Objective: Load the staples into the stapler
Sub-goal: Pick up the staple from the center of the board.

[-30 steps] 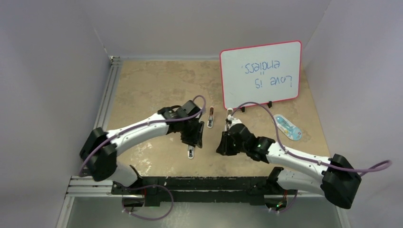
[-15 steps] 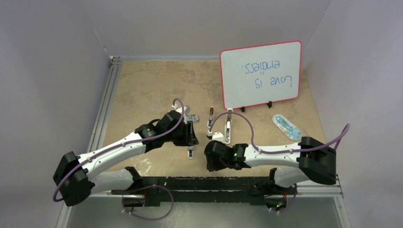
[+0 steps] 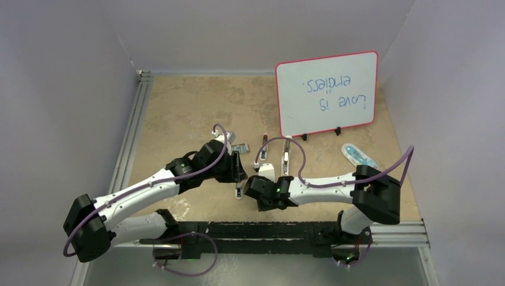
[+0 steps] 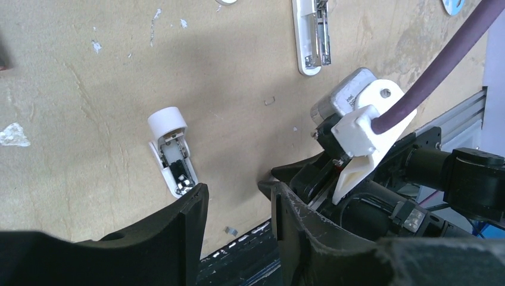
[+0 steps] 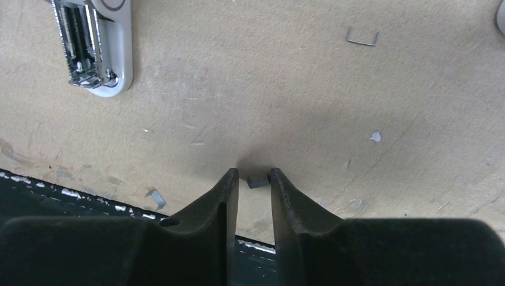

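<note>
At the near middle of the table (image 3: 178, 107), the left gripper (image 4: 238, 189) hangs with jaws apart and empty beside a small white stapler part (image 4: 171, 152). To its right, the right gripper (image 5: 255, 174) straddles a short grey strip of staples (image 5: 257, 180) on the table, jaws narrowly apart; whether they pinch it is unclear.

The whiteboard (image 3: 326, 93) stood propped at the far right of the table (image 3: 178, 113), with a flat oval item (image 3: 359, 157) lying before it towards the right edge. Before the board's left corner lay a long stapler part (image 3: 286, 161). A smaller one (image 3: 238, 192) lay nearer the front edge. A small clump of staples (image 5: 257, 180) sat on the table between the fingertips of the right gripper (image 5: 255, 174), and a loose staple (image 5: 362, 37) lay well beyond.
</note>
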You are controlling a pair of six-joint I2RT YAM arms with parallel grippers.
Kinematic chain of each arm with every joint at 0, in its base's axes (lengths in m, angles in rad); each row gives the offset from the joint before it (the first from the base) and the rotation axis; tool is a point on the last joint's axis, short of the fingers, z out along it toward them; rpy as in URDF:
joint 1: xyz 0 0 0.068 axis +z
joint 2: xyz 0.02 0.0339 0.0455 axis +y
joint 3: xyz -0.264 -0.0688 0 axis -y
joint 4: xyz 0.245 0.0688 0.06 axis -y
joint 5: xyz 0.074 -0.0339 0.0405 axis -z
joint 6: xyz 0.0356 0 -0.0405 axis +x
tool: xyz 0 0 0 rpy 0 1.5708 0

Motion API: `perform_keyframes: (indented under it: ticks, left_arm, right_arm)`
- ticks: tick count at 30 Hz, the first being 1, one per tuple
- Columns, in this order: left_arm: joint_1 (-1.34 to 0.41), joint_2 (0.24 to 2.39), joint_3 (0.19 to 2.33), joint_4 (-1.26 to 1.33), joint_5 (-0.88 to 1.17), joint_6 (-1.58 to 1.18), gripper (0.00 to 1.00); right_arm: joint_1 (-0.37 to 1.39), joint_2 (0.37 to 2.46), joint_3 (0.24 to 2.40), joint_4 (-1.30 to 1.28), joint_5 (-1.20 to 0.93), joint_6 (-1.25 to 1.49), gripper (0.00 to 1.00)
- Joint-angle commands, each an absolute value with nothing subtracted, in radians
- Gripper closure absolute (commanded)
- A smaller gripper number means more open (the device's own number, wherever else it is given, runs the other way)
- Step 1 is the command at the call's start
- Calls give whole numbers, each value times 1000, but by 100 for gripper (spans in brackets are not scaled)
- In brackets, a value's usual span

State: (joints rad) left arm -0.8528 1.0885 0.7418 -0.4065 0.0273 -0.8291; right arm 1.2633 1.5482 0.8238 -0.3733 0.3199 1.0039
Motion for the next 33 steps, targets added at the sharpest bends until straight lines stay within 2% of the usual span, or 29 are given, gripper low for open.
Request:
perform_keyframes:
  ticks: [1, 9, 14, 19, 29, 33]
  left_arm:
    - [-849, 1058, 729, -369, 2, -834, 57]
    - [-848, 1045, 712, -359, 8, -840, 57]
    - [-848, 1044, 705, -352, 26, -843, 57]
    - [-848, 1037, 695, -346, 29, -850, 57]
    - [-849, 1034, 686, -341, 37, -860, 56]
    - [-848, 1031, 684, -342, 38, -861, 56]
  right_arm:
    - [1270, 1560, 852, -463, 378, 1040, 72]
    - [1269, 1524, 839, -409, 351, 980, 79]
    - [1268, 1517, 834, -394, 327, 956, 70]
    - [1268, 1517, 827, -389, 306, 895, 67]
    - [1268, 1568, 847, -400, 302, 810, 77]
    - [1268, 1572, 847, -397, 301, 822, 78]
